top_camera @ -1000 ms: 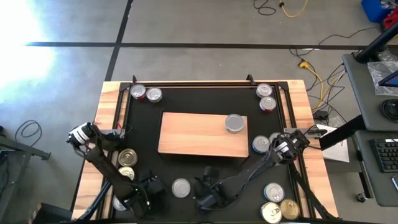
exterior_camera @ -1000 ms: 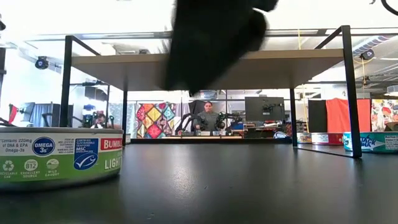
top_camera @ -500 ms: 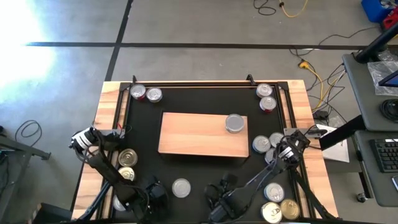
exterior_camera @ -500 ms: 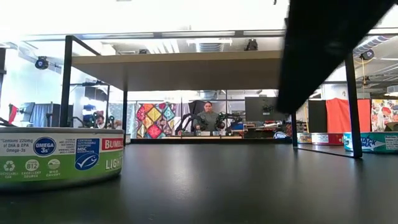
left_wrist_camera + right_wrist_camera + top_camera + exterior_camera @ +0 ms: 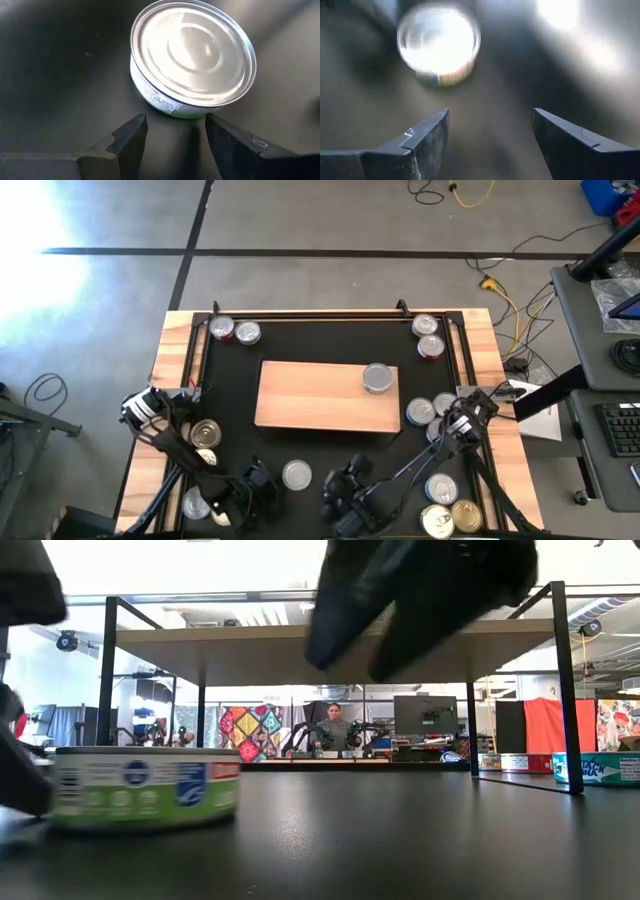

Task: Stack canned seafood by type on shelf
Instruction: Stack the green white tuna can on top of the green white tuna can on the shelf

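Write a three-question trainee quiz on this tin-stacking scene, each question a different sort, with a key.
1. True or false: the light-wood shelf carries exactly one tin on top.
2. Multiple choice: the silver-lidded tin on the black mat just ahead of the left gripper is A) clamped between the fingers, B) in front of open fingers, being nudged along by them, C) resting on the shelf.
3. Fill in: in the right wrist view, the right gripper has its fingers ____ with nothing between them.

Key: 1 true; 2 B; 3 open.
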